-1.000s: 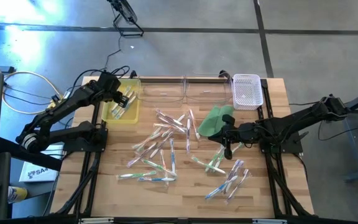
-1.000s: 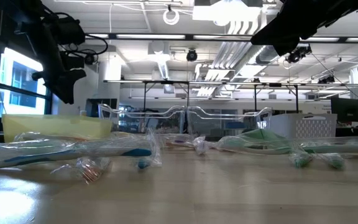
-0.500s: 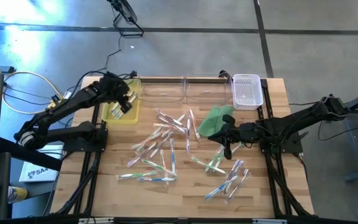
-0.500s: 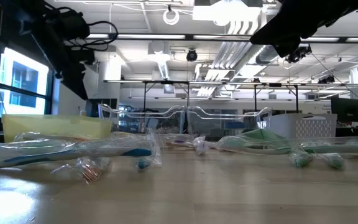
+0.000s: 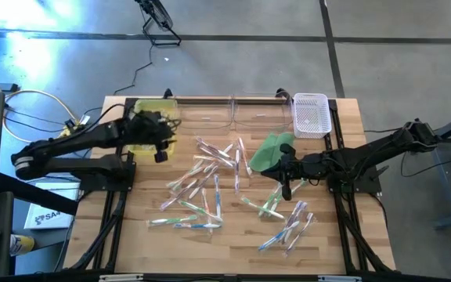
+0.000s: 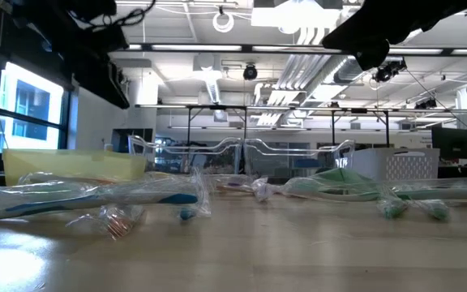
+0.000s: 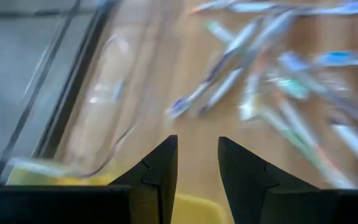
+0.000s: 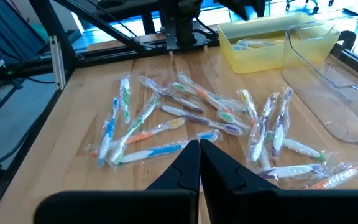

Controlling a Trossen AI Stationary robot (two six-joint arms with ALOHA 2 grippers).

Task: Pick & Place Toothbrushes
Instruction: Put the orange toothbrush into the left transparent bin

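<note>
Left hand [image 5: 161,139] empty with fingers parted above the yellow bin [image 5: 141,144], right hand [image 5: 286,191] shut and empty, wrapped toothbrushes [image 5: 210,176] scattered across the wooden worktop [image 5: 131,227], some in the bin.

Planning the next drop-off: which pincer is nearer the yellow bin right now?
Left. The left pincer hangs over the yellow bin's edge nearest the toothbrushes. The right pincer is across the table, beside the green cloth.
</note>
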